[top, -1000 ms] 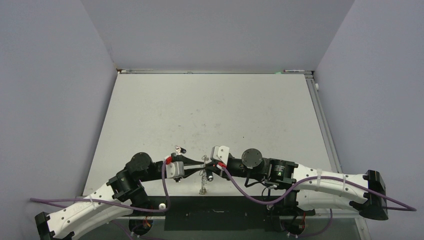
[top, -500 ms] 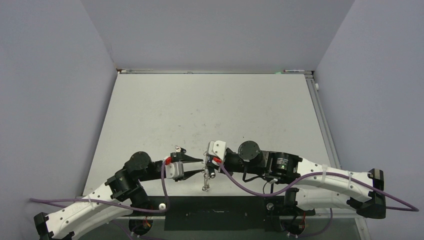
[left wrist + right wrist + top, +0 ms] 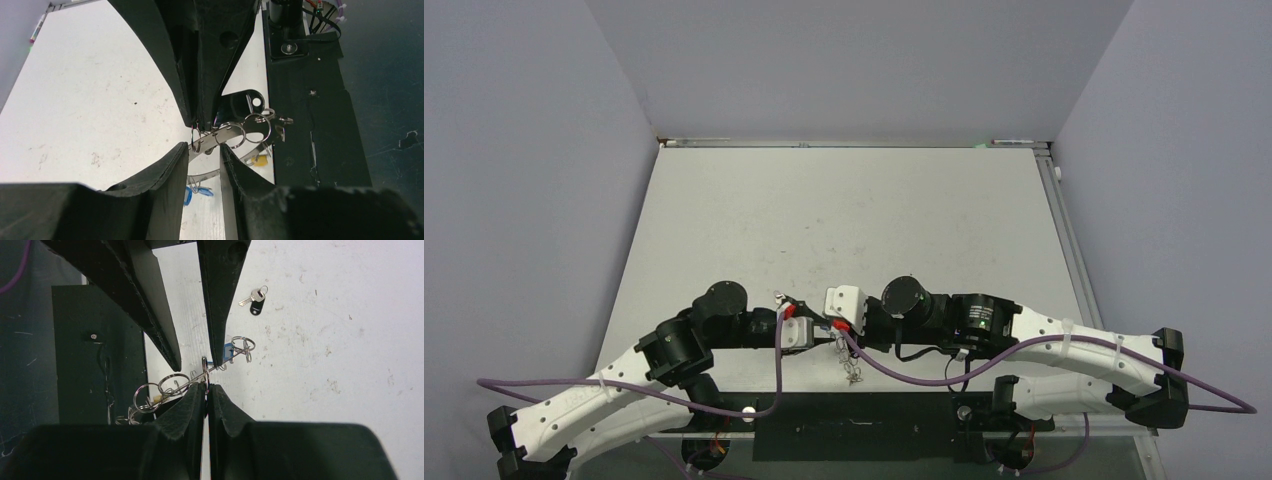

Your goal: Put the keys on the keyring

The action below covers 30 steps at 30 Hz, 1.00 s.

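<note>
The right tool (image 3: 202, 120) pinches the keyring (image 3: 216, 138) (wire loops splayed) above the parted left tool (image 3: 204, 150).

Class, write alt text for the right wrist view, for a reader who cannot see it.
The right gripper, at the bottom, pinches the keyring, held edge-on with wire loops fanning out, while the left gripper reaches from the top, jaws open around it. A blue tag shows by the ring; a silver key with a black tag lies apart on the white table.
</note>
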Each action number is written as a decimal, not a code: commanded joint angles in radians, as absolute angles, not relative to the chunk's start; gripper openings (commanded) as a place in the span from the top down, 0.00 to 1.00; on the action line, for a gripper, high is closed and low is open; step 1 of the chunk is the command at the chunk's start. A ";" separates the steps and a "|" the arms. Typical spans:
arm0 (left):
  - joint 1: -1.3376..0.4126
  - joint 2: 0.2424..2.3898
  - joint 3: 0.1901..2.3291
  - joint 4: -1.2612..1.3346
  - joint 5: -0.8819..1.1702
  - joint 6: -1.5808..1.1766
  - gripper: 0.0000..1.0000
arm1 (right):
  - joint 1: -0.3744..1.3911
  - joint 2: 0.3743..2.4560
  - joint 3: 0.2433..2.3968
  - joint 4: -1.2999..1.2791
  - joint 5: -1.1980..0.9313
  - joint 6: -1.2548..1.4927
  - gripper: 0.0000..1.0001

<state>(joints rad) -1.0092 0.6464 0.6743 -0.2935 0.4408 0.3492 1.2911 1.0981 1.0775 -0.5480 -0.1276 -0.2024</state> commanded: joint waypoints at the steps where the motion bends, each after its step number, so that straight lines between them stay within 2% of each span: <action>1: -1.021 0.652 0.726 -0.304 0.428 0.373 0.74 | 1.301 1.101 1.137 -0.517 -0.119 -0.219 0.95; 20: -1.025 0.644 0.695 -0.242 0.422 0.367 0.91 | 1.335 1.084 1.148 -0.479 -0.162 -0.215 0.95; 24: -1.025 0.642 0.684 -0.216 0.429 0.367 1.00 | 1.337 1.090 1.145 -0.472 -0.189 -0.213 0.95; 28: -1.020 0.597 0.654 -0.141 0.412 0.335 1.00 | 1.337 1.087 1.136 -0.455 -0.176 -0.211 0.95; 29: -1.014 0.566 0.634 -0.113 0.402 0.324 1.00 | 1.337 1.077 1.128 -0.442 -0.165 -0.209 0.94; 30: -1.009 0.540 0.615 -0.088 0.394 0.310 1.00 | 1.336 1.062 1.118 -0.418 -0.154 -0.205 0.88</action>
